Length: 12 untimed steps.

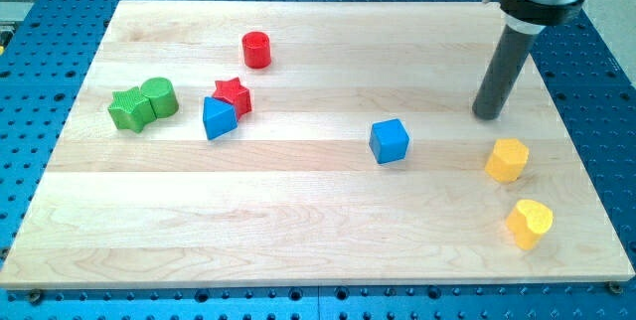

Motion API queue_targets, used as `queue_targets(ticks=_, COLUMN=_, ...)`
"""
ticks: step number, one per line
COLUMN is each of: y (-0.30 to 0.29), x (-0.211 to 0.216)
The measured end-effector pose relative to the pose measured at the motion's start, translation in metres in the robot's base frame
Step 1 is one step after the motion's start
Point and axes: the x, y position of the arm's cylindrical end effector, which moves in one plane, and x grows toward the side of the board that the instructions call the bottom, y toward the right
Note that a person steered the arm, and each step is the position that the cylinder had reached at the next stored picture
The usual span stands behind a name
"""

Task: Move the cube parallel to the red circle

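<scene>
So heads up, there's no claw on this arm at all, just a straight dark rod, so nothing to be spread or pressed together; everything gets done with my tip (pixel 488 116). Right now it's sitting on the wooden desk (pixel 298 231), touching nothing. From my tip, the blue cube (pixel 390 141) is off toward the view's left and a touch toward the view's bottom, clearly apart. The red circle (pixel 256 50) is much further left and up toward the view's top. One yellow block (pixel 508 160) sits near my tip on the view's bottom-right, with a second yellow block (pixel 530 224) further down. I read the job as getting the cube level with the red circle, so it needs to travel toward the view's top. I reckon the way to do that well is to swing around to the cube's bottom side first, staying clear of the yellow ones, then push through the middle of a flat face so it doesn't spin off. The red star (pixel 233 94) and the other blue block (pixel 219 118) are far left, so a straight upward push shouldn't bother them.
</scene>
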Motion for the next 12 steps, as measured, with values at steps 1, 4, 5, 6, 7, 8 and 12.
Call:
queue_targets(ticks=1, y=0.002, x=0.019)
queue_targets(ticks=4, y=-0.032, x=0.108)
queue_targets(ticks=5, y=-0.069, x=0.094)
queue_targets(ticks=6, y=-0.120, x=0.094)
queue_targets(ticks=7, y=-0.147, x=0.055)
queue_targets(ticks=8, y=-0.172, x=0.011)
queue_targets(ticks=12, y=-0.125, x=-0.078)
